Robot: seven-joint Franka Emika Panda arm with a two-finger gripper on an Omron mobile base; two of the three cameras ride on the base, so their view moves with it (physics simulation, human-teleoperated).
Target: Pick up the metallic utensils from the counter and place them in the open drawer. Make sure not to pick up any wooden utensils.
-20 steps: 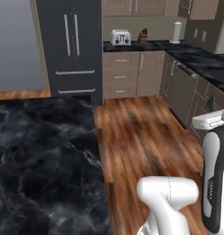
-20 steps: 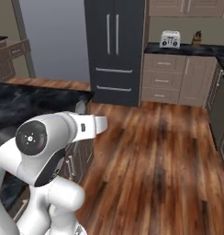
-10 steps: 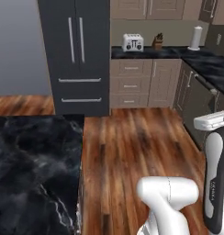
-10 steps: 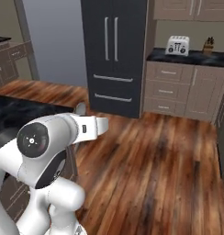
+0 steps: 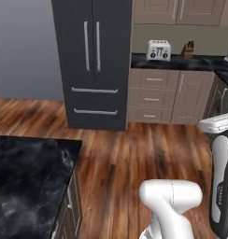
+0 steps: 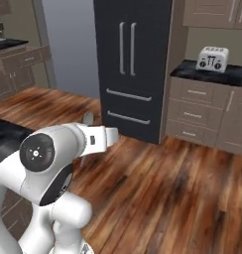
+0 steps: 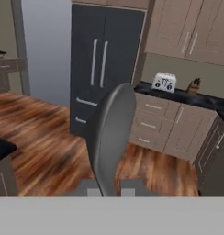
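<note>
Transport step, by the look of it: your hand (image 7: 110, 192) is pinched tight on the small silver-grey utensil (image 7: 111, 137), and you're carrying it with the arm tucked up high. In the hand view the utensil rises straight from between the two fingertips (image 7: 92, 191), its rounded grey head standing up in front of the dark fridge (image 7: 104, 64). In the right base view a thin grey sliver (image 6: 87, 119) pokes up just past the arm's wrist; probably the same utensil, too small to be sure.

Counter (image 5: 27, 182) sits at lower left of the left base view, black marble corner, well apart from the hand. Taupe cabinet front with a small bar handle (image 5: 68, 198) hangs under its edge. That's not the open drawer; no pale inside is visible. Knife and wooden spoons: not on the patch of counter you can see.

Background: toaster (image 5: 159, 49) on the far counter (image 5: 181, 63), beige drawers (image 5: 151, 98) below, wood floor (image 5: 130, 158) between.

Judgement: one metallic utensil is in hand, not yet dropped off. Next move calls for bringing the base and arm round to the open drawer at the far left, lowering the hand over its inside, then releasing. Keep the grip firm while turning; the utensil is thin and stands tall, so it could swing or slip.
</note>
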